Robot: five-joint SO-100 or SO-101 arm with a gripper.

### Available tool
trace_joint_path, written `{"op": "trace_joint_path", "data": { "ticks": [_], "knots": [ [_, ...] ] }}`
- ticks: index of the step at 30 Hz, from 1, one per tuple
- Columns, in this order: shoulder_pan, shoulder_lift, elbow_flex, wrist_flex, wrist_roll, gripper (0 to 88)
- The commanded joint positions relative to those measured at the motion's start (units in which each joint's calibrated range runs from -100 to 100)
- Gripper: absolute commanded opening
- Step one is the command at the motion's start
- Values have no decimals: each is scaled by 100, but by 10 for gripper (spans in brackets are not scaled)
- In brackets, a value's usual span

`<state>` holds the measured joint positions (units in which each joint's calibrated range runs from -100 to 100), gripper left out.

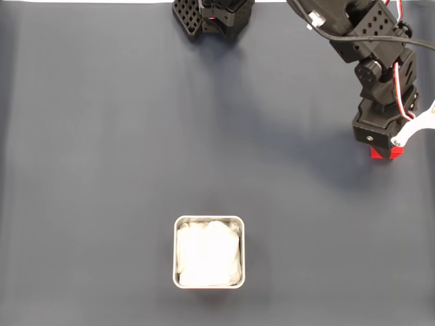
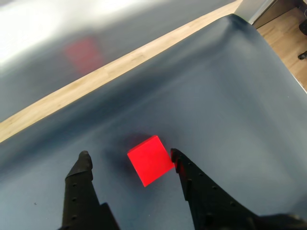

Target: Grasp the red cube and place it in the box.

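Wrist view looks down past two black fingers [image 2: 81, 165] onto a dark grey mat [image 2: 230, 96], and the red cube [image 2: 149, 166] sits on that mat in the gap between them. The claw [image 2: 129, 157] is spread wide and grips nothing: the fingertip on the right of this view lies just beside the cube's right corner, perhaps brushing it, though contact cannot be judged, while the fingertip on the left stands clearly apart from the cube with bare mat between. The cube rests flat, turned so that one corner points toward the lower edge of the picture. Beyond the mat's far edge runs a strip of pale wood [image 2: 96, 72], and above it a blurred grey surface carries a faint reddish smear. From the fixed view, the arm [image 1: 377, 61] reaches in from the top right, and a sliver of the red cube [image 1: 385, 153] peeks out beneath the claw [image 1: 389, 145] near the right edge of the mat [image 1: 136, 136]. The box [image 1: 208, 219], square with rounded corners, a pale metal rim and crumpled white lining, stands near the bottom centre, well apart from cube and arm.
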<state>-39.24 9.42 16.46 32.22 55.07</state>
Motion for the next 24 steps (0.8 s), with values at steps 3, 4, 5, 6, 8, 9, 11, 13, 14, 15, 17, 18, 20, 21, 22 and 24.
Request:
{"op": "trace_joint_path", "data": {
  "ticks": [3,4,5,6,8,9,11,13,14,15,17,18,20,21,22,24],
  "knots": [
    [-96,-93,-21,-99,-39,383],
    [-103,-84,-21,-99,-44,383],
    [-117,-76,-21,-99,-59,383],
    [-131,-76,-21,-99,-68,383],
    [-152,-76,-21,-99,-83,383],
    [-167,-76,-21,-99,-88,383],
    [-181,-67,-21,-91,-93,383],
    [-195,-67,-21,-66,-103,383],
    [-209,-76,-12,-58,-112,383],
    [-216,-93,15,-58,-112,383],
    [-230,-162,97,-58,-112,383],
    [-238,-206,152,-58,-112,383],
    [-238,-301,270,-58,-107,383],
    [-238,-353,334,-58,-107,383],
    [-223,-405,398,-58,-98,383],
    [-202,-500,526,-58,-83,383]
  ]
}}
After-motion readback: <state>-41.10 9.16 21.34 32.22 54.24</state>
